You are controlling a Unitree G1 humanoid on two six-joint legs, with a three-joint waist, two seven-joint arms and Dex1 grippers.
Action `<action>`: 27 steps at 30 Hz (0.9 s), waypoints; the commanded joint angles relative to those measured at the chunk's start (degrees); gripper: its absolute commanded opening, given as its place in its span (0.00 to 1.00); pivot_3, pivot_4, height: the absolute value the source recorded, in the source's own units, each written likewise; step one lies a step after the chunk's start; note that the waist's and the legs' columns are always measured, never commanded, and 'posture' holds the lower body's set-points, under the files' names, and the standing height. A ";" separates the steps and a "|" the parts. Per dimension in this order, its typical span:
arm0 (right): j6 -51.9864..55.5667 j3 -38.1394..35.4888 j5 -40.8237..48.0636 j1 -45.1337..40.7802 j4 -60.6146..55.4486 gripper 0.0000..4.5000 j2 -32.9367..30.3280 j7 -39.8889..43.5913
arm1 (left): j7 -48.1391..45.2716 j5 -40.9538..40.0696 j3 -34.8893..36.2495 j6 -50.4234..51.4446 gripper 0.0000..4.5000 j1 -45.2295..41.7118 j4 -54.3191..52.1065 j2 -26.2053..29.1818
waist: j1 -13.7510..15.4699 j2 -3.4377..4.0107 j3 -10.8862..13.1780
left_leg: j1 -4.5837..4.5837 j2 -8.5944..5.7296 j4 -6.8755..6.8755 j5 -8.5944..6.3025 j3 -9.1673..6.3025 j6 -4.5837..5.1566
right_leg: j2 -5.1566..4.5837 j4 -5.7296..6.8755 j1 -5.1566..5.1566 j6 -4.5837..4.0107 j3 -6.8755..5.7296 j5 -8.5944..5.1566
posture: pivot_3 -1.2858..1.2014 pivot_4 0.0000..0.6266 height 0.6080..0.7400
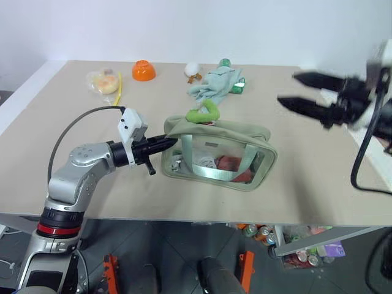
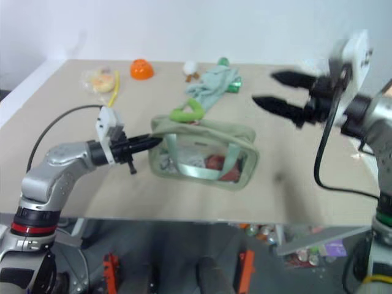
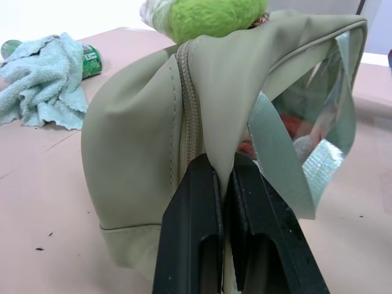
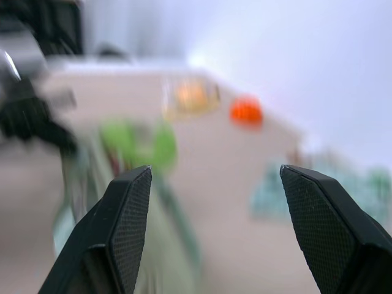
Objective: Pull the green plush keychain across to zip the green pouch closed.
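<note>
your left gripper (image 1: 168,142) is pinched tight on the fabric at the left end of the pouch (image 1: 219,154), right beside the zipper seam; in the left wrist view its two fingers (image 3: 193,233) stand pressed together with a fold of the pouch (image 3: 153,147) caught between them. it points level, toward the right.

your right gripper (image 1: 298,90) hangs in the air above the right part of the table (image 1: 61,153), well apart from the pouch and holding nothing. its fingers stand wide apart, as the right wrist view confirms (image 4: 211,226); it points to the left.

the pouch lies near the middle of the table, its clear side window facing you, with pale straps across it and some red and white contents visible inside. the keychain (image 1: 204,112) sits on top at the pouch's left rear corner, close to the end you are gripping. from the left wrist view the keychain (image 3: 208,15) rests at the upper end of the zipper line; whether the zipper is fully closed along the top cannot be told.

behind the pouch lies a mint cloth (image 1: 214,86) with a small green bottle (image 1: 238,86) at its side. further left along the far edge are an orange bowl (image 1: 143,70) and a clear bag (image 1: 104,81) of yellowish items.
</note>
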 commanded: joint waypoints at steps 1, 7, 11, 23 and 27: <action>-3.25 7.65 -3.47 -5.51 1.99 0.77 4.94 1.15 | 0.30 0.14 -0.23 -0.73 0.00 -0.57 -1.67 -0.38 | 0.02 0.01 0.00 | -0.01 0.00 -0.01 0.00 0.00 0.00 | -0.01 0.00 -0.01 0.01 0.00 0.00 | 0.52 0.24 1.00; -13.76 16.35 -13.40 -13.28 16.11 0.77 11.51 7.18 | 0.80 -0.11 -0.75 -0.25 0.00 -0.02 -2.72 -1.38 | 0.43 0.04 0.02 | -0.20 -0.14 0.01 0.00 -0.06 0.00 | -0.19 -0.05 -0.06 0.12 -0.07 -0.07 | 0.52 0.24 1.00; -17.95 19.13 -16.67 -17.40 23.11 0.77 14.42 12.40 | 1.26 -0.08 -0.97 -0.13 0.00 0.86 -3.64 -1.78 | 0.35 0.05 0.03 | -0.23 -0.34 -0.03 -0.03 -0.06 0.03 | -0.43 -0.05 -0.07 0.19 -0.08 -0.11 | 0.52 0.24 1.00; -16.09 21.13 -18.09 -13.25 19.13 0.77 15.08 18.35 | 2.38 -0.09 -0.71 -0.15 0.00 1.83 -4.83 -2.11 | 0.36 0.06 0.04 | -0.35 -0.65 0.00 -0.05 -0.33 0.05 | -0.75 -0.04 0.00 0.17 -0.35 -0.11 | 0.52 0.24 1.00; -16.39 20.96 -19.77 -11.80 20.12 0.77 15.96 16.62 | 2.74 -0.39 -0.60 -0.07 0.00 1.71 -5.21 -2.23 | 0.33 0.07 0.04 | -0.34 -0.64 0.01 -0.04 -0.35 0.05 | -0.75 -0.03 0.00 0.19 -0.40 -0.12 | 0.52 0.24 1.00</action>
